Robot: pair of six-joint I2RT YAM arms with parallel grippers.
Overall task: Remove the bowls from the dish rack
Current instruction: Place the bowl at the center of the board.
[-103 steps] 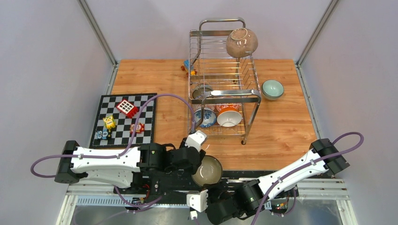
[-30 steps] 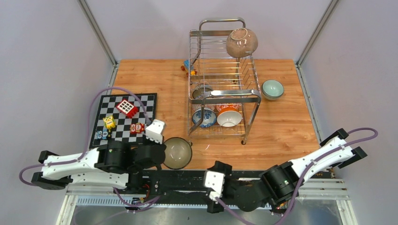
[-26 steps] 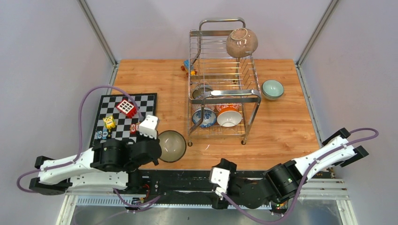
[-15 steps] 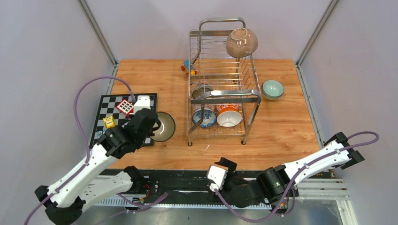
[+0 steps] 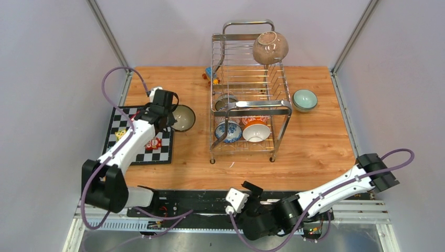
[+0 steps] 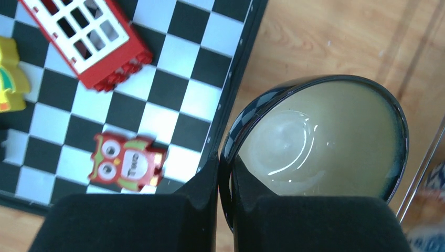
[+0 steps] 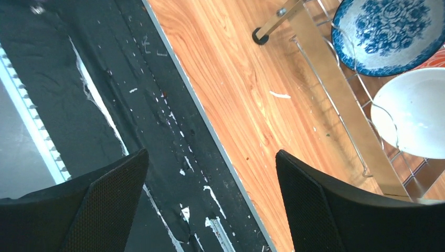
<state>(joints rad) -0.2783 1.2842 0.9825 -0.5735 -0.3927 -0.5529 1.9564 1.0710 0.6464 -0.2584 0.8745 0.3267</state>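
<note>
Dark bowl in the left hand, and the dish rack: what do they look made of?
Dark bowl: likely glazed ceramic; glossy dark rim, pale olive inside with sharp light reflections. Dish rack: metal wire and tube, seemingly chrome-plated or polished steel; bright mirror-like shine.

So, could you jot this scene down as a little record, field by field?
Left jaws: shut on the rim of the dark bowl
Dark bowl's place: over the table, beside the chequered board, left of the rack
Right jaws: open, empty, at the table's near edge
Rack top tier: brown bowl, tilted
Rack lower tier: blue bowl, white bowl, others partly hidden
Out already: green bowl, right of the rack
</note>
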